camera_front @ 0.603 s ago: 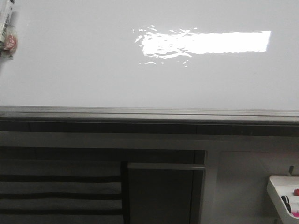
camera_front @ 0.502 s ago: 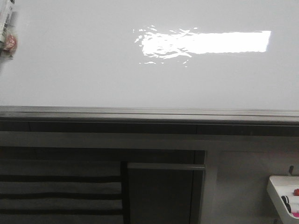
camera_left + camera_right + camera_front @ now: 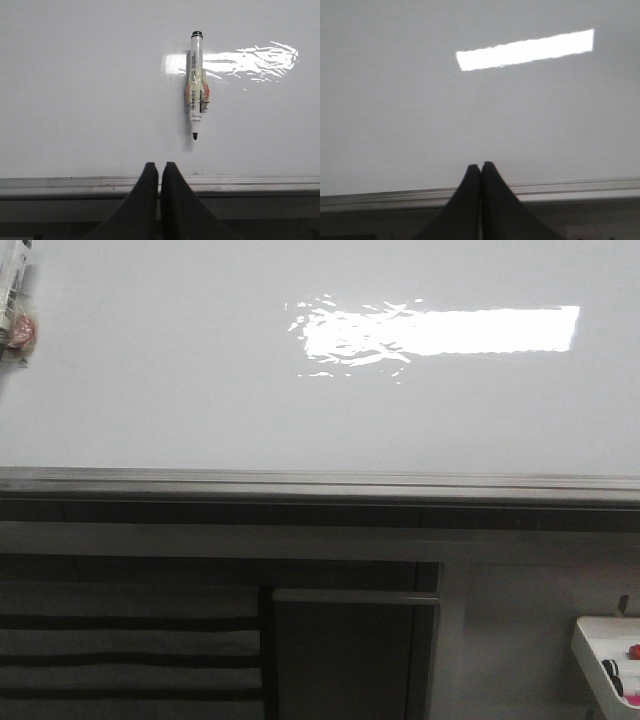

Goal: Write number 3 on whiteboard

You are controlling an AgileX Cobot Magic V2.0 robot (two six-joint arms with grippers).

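Fingers of the left gripper [image 3: 160, 172] press together with nothing between them, reaching over the grey edge rail [image 3: 250, 182]. The right gripper [image 3: 480, 172] is likewise closed and empty. Beyond the left one, a capless black-tipped marker [image 3: 195, 85] lies on the whiteboard [image 3: 150, 380], beside the bright light reflection [image 3: 250, 56]. No written 3 shows. A white marker tray [image 3: 605, 660] sits low at right.

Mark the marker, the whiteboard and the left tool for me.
marker [image 3: 196, 85]: left wrist view, middle of its barrel.
whiteboard [image 3: 180, 380]: front view, bare white surface left of the glare.
left tool [image 3: 160, 172]: left wrist view, between its two closed black fingertips.
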